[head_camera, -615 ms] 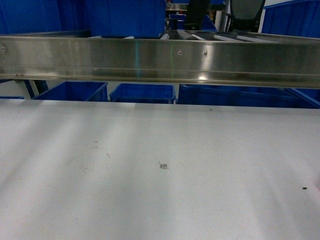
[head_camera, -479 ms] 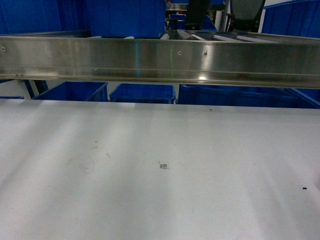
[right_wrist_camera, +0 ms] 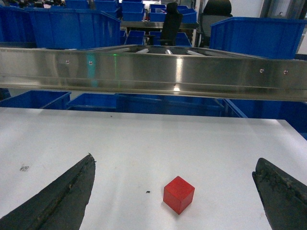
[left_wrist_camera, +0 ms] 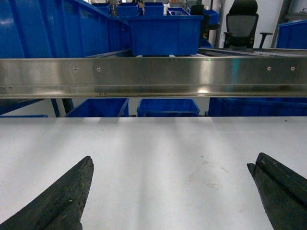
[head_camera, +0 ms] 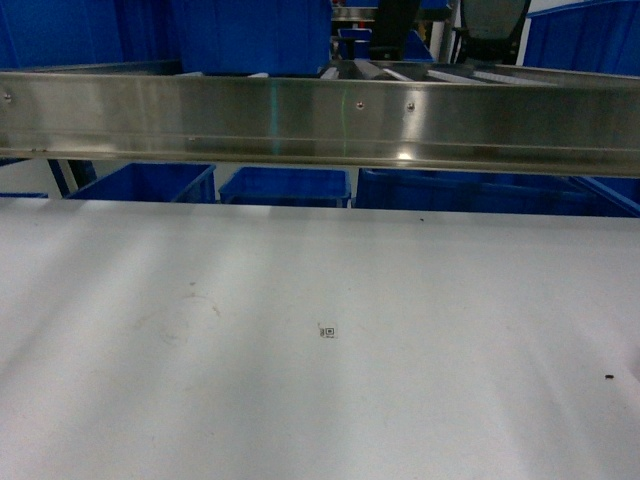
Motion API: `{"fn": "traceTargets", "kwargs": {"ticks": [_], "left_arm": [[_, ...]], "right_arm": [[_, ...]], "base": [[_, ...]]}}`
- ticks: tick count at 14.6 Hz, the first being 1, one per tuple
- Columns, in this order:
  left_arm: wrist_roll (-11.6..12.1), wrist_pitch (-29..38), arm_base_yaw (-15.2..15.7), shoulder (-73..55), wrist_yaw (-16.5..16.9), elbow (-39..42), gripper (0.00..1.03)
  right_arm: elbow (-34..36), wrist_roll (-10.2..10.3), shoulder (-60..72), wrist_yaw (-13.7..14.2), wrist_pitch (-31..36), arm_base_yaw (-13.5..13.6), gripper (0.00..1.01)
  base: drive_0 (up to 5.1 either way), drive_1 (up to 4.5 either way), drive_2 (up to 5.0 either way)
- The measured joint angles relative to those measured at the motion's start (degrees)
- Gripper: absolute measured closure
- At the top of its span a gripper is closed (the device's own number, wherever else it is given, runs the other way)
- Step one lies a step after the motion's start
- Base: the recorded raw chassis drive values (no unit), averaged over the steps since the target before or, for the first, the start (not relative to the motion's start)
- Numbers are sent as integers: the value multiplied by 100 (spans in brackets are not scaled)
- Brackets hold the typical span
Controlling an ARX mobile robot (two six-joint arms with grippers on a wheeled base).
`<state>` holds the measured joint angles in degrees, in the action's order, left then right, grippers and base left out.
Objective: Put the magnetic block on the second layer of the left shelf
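The magnetic block, a small bright red cube, rests on the white tabletop in the right wrist view. My right gripper is open, its dark fingers wide on either side of the block and touching nothing. My left gripper is also open over bare tabletop, with nothing between its fingers. A steel shelf rail spans the back of the table, with white rollers sloping behind it; which layer this is I cannot tell. The head view shows neither gripper nor the block.
Blue crates stand below the rail, and more blue crates sit on the rack above. A black office chair is far behind. A small printed sticker and a faint ring stain mark the tabletop.
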<state>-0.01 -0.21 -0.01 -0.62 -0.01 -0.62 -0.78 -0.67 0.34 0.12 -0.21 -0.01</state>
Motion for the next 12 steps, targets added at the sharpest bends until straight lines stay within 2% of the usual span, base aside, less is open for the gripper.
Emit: {"fn": "traceTargets", "kwargs": {"ticks": [10, 11, 12], "left_arm": [[2, 0, 0, 0, 0, 0, 5], [0, 0, 0, 0, -2, 0, 5], [0, 2, 0, 0, 0, 0, 5]], "right_arm": [[0, 0, 0, 0, 0, 0, 3], [0, 87, 269, -369, 376, -203, 3], [-61, 297, 1320, -748, 1252, -636, 3]], "base": [[0, 0, 0], [0, 0, 0], [0, 0, 0]]}}
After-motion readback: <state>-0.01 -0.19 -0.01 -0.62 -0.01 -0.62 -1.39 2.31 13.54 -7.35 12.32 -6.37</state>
